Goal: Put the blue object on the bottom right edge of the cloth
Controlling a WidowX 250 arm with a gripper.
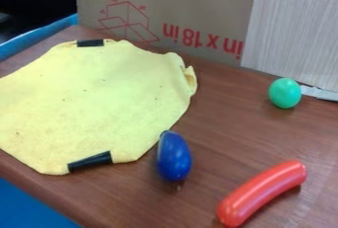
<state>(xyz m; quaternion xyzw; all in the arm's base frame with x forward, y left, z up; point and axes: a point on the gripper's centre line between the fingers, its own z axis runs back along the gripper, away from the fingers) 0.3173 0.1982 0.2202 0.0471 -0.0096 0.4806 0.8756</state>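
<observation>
A blue oval toy [174, 157] lies at the yellow cloth [92, 103], lower right; I cannot tell my gripper's opening or hold.

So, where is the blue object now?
In the camera view, the blue object lies on the table, just right of the yellow cloth's lower right edge.

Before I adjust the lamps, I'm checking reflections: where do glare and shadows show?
Camera view: highlights on the glossy blue oval object and the curved red sausage-shaped object; a small, soft shadow beneath the green round object; the matte yellow cloth shows no glare.
</observation>
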